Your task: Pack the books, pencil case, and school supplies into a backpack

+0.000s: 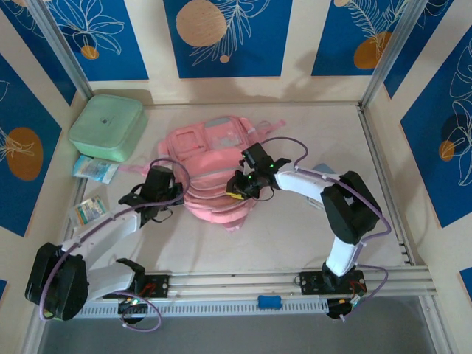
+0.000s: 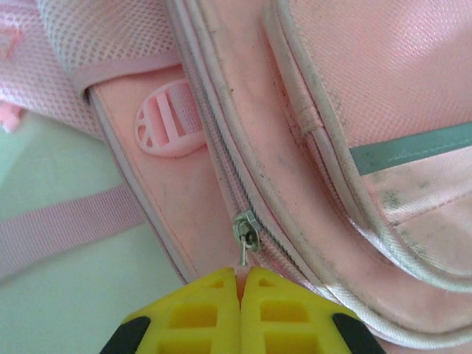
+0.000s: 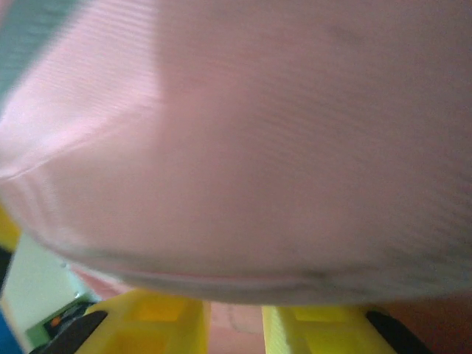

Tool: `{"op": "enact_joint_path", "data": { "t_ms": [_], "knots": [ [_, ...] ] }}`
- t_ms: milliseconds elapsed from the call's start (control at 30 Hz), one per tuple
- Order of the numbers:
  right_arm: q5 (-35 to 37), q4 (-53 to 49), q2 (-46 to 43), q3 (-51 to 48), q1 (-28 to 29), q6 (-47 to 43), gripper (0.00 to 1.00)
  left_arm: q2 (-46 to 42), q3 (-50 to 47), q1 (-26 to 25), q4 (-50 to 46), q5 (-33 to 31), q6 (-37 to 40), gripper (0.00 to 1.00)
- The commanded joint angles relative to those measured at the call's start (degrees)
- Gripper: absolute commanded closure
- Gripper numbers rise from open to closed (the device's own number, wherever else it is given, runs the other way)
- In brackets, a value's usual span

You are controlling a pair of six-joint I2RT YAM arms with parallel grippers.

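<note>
- Left hand (image 2: 240, 276) is seen closed, its yellow fingers pressed together on the thin tab of the metal zipper pull (image 2: 246, 234) of the pink backpack (image 2: 310, 147).
- Right hand (image 3: 236, 324) is pressed against the backpack's right side; a narrow gap is left between its fingers, and pink fabric is clamped in it.
- The backpack is laid flat mid-worktop (image 1: 295, 228), between both hands.
- A mint-green box (image 1: 107, 127) is set at the far left corner.
</note>
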Motion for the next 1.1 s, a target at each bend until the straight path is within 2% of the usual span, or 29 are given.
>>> {"op": "enact_joint_path", "data": {
  "t_ms": [0, 167, 333, 433, 600, 667, 733, 800, 833, 933, 967, 1033, 1067],
  "knots": [
    [8.84, -0.73, 2.86, -2.33, -1.94, -1.96, 0.8, 2.09, -0.3, 0.52, 4.05, -5.55, 4.61, 1.0],
    [8.33, 0.12, 4.89, -3.71, -5.45, -1.38, 0.83, 6.25, 0.7, 1.76, 8.12, -6.28, 7.36, 1.0],
    [11.73, -2.87, 4.94, -2.56, -6.16, -2.29, 0.84, 10.48, 2.96, 4.58, 9.75, -8.27, 8.46, 1.0],
    [10.79, -3.35, 4.28, -2.85, -6.56, -2.18, 0.86, 12.17, 3.66, 6.74, 11.53, -7.65, 8.1, 1.0],
    [12.58, -6.13, 0.53, -2.33, -4.82, -3.42, 0.86, 15.79, 6.99, 8.54, 11.57, -4.38, 7.45, 1.0],
    [10.74, -5.16, -1.83, -2.68, -4.66, -4.17, 0.85, 16.6, 7.8, 8.35, 11.69, 0.43, 7.44, 1.0],
    [11.23, -6.63, -5.13, -1.63, -3.99, -5.58, 0.79, 16.08, 7.48, 7.56, 10.46, 1.52, 5.6, 0.97],
    [13.02, -8.95, -8.9, -0.7, -3.6, -7.07, 0.7, 14.49, 6.99, 7.14, 8.29, 3.4, 4.53, 0.76],
    [13.31, -10.04, -10.98, -0.36, -3.87, -7.96, 0.65, 13.04, 6.57, 6.77, 6.92, 3.4, 3.53, 0.69],
    [14.5, -13.99, -16.56, 0.29, -6.0, -9.7, 0.48, 7.54, 4.74, 5.19, 3.04, 3.58, 1.54, 0.58],
    [14.91, -15.13, -17.97, 0.38, -7.23, -10.08, 0.4, 5.74, 4.23, 4.55, 2.01, 3.63, 0.64, 0.55],
    [15.34, -17.92, -19.82, 1.04, -11.64, -10.85, 0.15, 2.05, 2.89, 2.42, 0.9, 4.42, -1.43, 0.49],
    [15.41, -18.89, -20.14, 1.24, -13.91, -11.13, 0.09, 0.72, 2.5, 1.35, 0.14, 4.47, -2.38, 0.47]
  ]
}}
